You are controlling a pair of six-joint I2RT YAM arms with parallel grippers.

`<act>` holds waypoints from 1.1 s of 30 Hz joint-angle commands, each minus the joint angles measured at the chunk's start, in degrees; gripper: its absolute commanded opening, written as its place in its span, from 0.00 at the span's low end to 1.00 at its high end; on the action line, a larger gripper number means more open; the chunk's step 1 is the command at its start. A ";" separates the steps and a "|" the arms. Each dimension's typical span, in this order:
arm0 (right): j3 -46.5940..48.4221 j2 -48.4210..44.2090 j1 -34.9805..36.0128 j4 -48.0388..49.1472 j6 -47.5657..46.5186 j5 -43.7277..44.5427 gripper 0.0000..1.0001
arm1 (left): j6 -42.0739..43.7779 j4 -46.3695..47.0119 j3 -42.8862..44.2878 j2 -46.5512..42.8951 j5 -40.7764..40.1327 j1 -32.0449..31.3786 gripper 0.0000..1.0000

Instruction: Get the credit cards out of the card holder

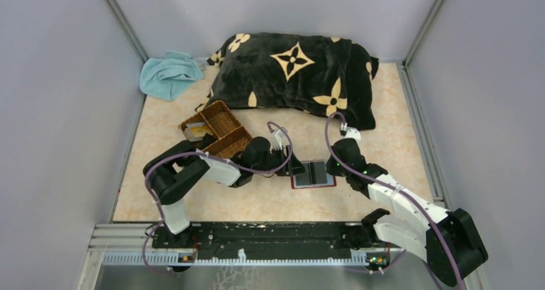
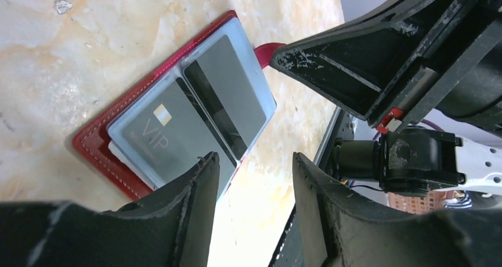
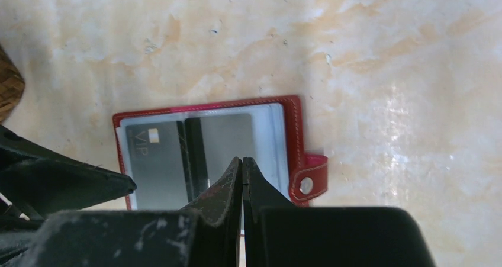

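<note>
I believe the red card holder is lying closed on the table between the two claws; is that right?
Not quite: the card holder lies open, not closed; the right wrist view shows its sleeves and VIP card. It is red, on the table, between the left claw and right claw.

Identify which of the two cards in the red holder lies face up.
The card printed VIP with a gold chip; the other card shows only its dark stripe.

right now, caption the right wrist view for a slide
Shut right gripper over the open red card holder, VIP card showing
</note>
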 commanded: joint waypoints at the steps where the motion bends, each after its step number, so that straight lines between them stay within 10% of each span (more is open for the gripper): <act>1: -1.23 -1.98 -1.42 -0.43 0.70 0.74 0.00 | -3.25 7.09 2.02 4.52 2.16 -0.29 0.54; 25: -9.45 -1.12 -1.57 5.00 3.18 -5.86 0.00 | -3.09 5.13 3.79 10.64 -0.76 -1.53 0.56; 33: -9.99 -1.11 -1.59 5.45 3.49 -6.29 0.00 | -3.73 5.82 3.39 10.74 -0.61 -1.64 0.23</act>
